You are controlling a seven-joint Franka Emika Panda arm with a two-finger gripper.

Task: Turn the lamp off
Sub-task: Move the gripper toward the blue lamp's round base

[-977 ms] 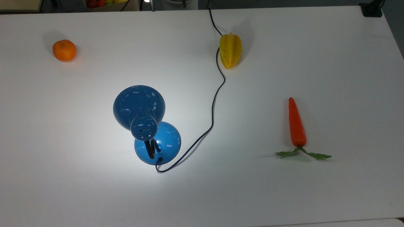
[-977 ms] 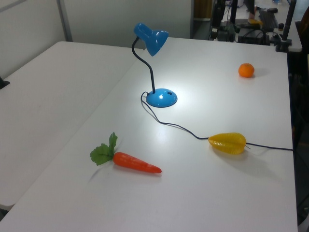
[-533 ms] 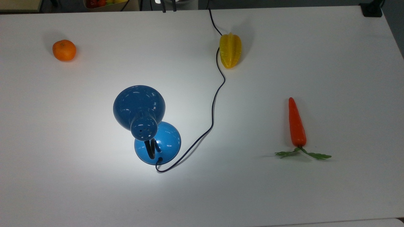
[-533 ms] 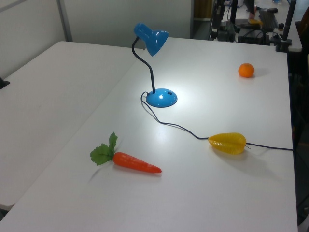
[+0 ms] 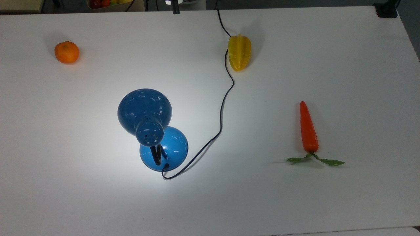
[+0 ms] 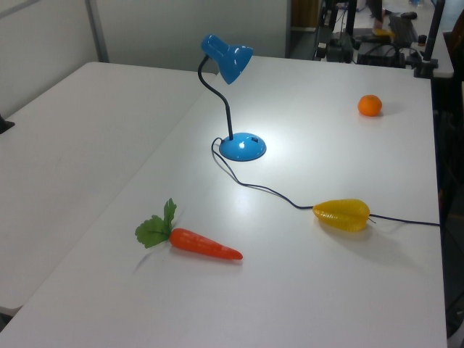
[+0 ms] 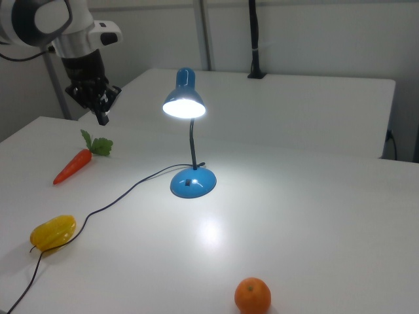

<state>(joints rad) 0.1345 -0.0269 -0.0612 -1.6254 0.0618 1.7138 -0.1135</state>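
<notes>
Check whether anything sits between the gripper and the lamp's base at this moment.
Nothing visible blocks it. In the right view the gripper hangs above the table, up and to the right view's left of the lamp. The carrot lies well away from the gripper, off the straight line to the base, and the cord lies flat on the table.

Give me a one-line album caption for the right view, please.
Lit glossy blue desk lamp on a white table; the robot's black gripper hangs well away from the orange plastic carrot.

White table [image 5: 328, 49], matte; bright pool of light at its centre. Second white table [image 6: 65, 145] beside it, narrow seam between. Pale wall panels [image 7: 314, 33] behind. Black post [image 7: 254, 39] at far table edge. Dark equipment clutter [image 6: 377, 36] beyond.
</notes>
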